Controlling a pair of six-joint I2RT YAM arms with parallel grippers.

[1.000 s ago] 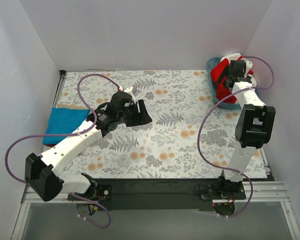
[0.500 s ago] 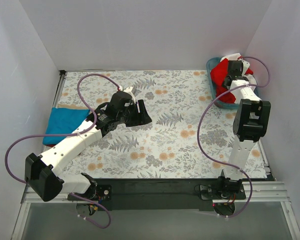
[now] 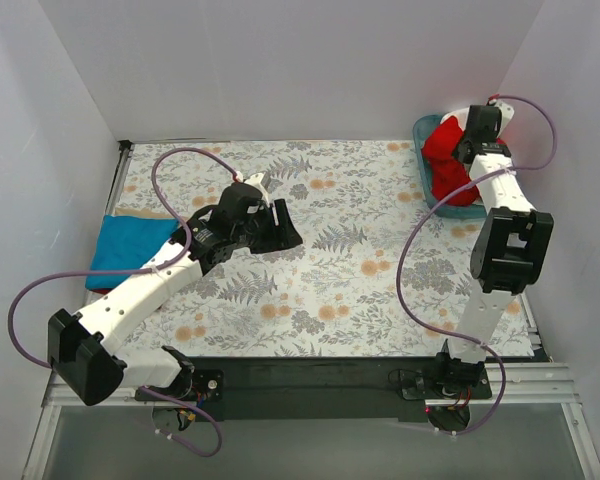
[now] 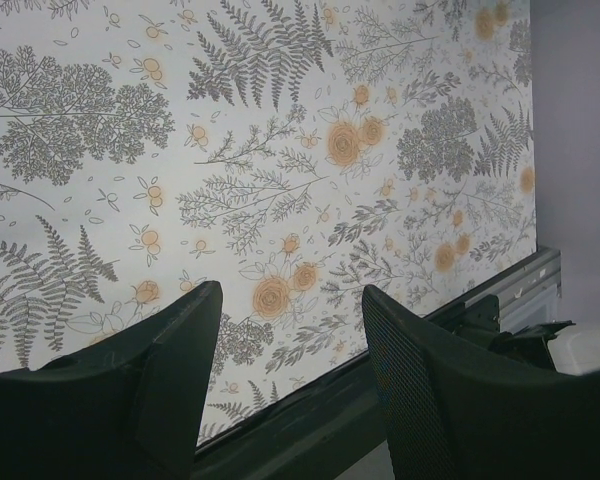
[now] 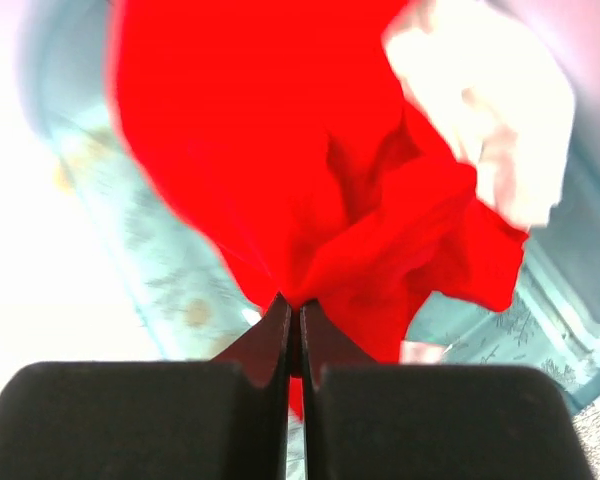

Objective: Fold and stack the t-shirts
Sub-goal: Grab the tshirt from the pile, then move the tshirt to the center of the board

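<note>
A bright red t-shirt (image 3: 444,160) lies bunched in the teal basket (image 3: 427,200) at the back right, with a white t-shirt (image 5: 490,100) beside it. My right gripper (image 5: 292,305) is shut on a pinch of the red t-shirt (image 5: 310,180), which hangs from the fingertips above the basket. A folded turquoise t-shirt (image 3: 128,246) lies flat at the table's left edge. My left gripper (image 3: 280,222) hovers over the middle-left of the table, open and holding nothing; in the left wrist view its gripper (image 4: 292,300) shows floral cloth and the table's dark front rail between the fingers.
The floral table cloth (image 3: 340,270) covers the whole table. White walls close in the left, back and right sides. The basket sits in the back right corner, close to the right wall. The table's dark front rail (image 4: 310,425) shows below the left fingers.
My right gripper has closed from open onto the red t-shirt and risen slightly over the basket. The left arm has stayed still.
</note>
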